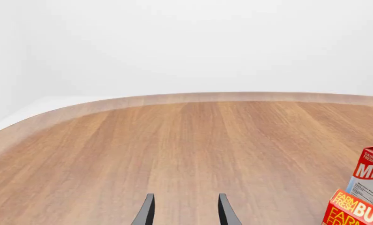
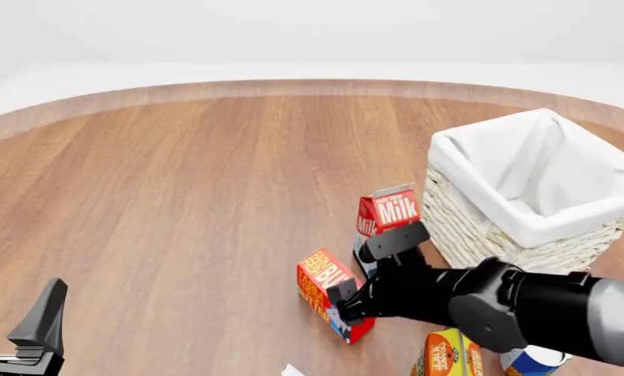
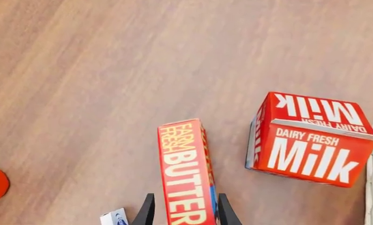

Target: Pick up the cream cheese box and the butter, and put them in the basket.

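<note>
Hovering low over bare tabletop (image 1: pixel 174 150) in the left wrist view, the left gripper (image 1: pixel 184 211) hangs released and holds nothing, with the milk carton (image 1: pixel 369 176) and a corner of the butter (image 1: pixel 355 211) off at the frame's edge. From the front, the right gripper (image 2: pixel 367 276) reaches down beside the butter, which lies just before the milk carton and near the basket (image 2: pixel 469 223); an orange carton (image 2: pixel 445 354) sits beneath the arm. In the right wrist view its parted fingers (image 3: pixel 145 211) straddle the butter's near end, apparently lined up for a grasp but not yet clamped. The small box corner (image 3: pixel 115 218) nearby may be the cream cheese box; I cannot tell.
</note>
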